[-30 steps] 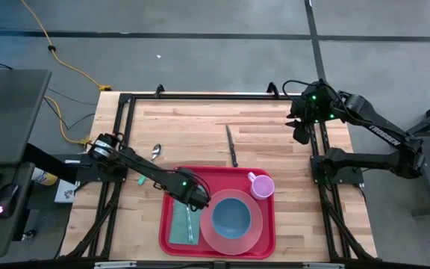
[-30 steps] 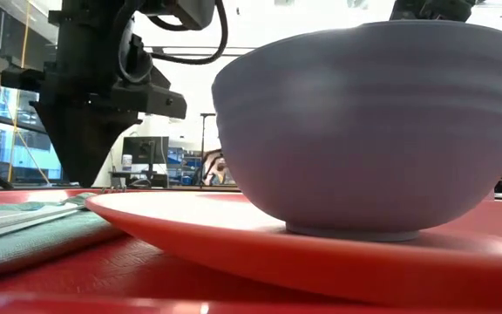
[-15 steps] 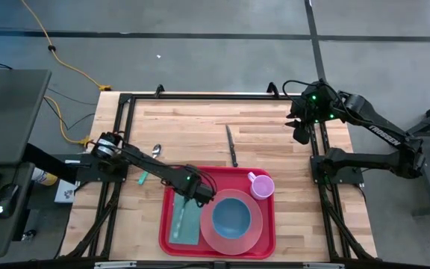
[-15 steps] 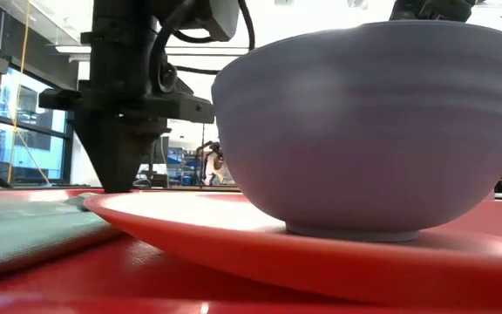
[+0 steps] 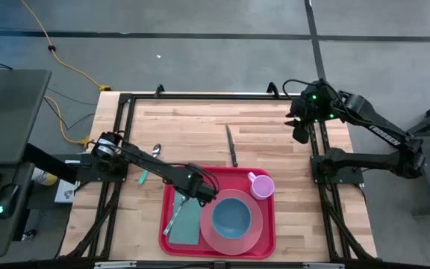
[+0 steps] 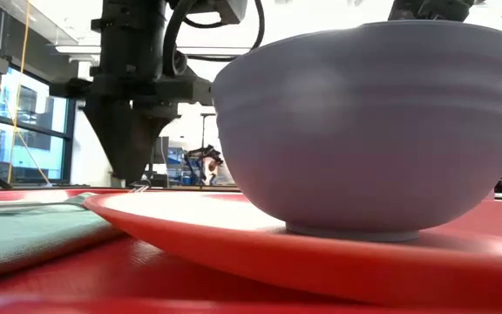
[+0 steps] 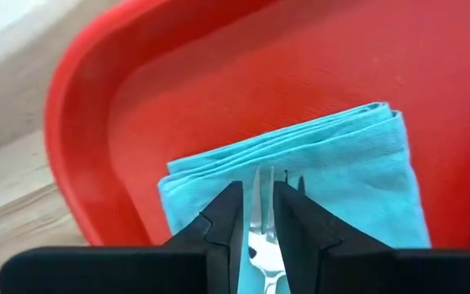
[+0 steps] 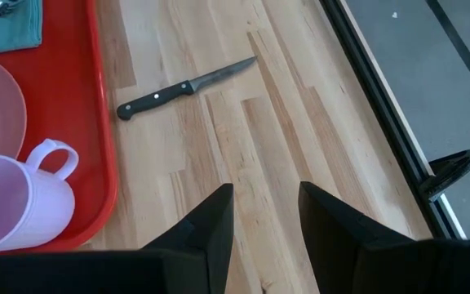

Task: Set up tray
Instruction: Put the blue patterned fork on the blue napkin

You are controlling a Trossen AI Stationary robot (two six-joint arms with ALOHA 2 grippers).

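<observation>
Red plastic rectangular tray sits at the table's near edge, directly beneath the left gripper. Its fingers pinch a metal fork over the folded teal cloth napkin, tines forward. Left arm reaches low across the tray; right gripper, spread, waits well apart.

Large red plastic rectangular tray; folded teal cloth napkin beneath a silver metal fork; round translucent pink plate carrying a blue-grey ribbed bowl; pale lilac handled mug; black-handled steel knife; light striped wooden desk; dark tools.
</observation>
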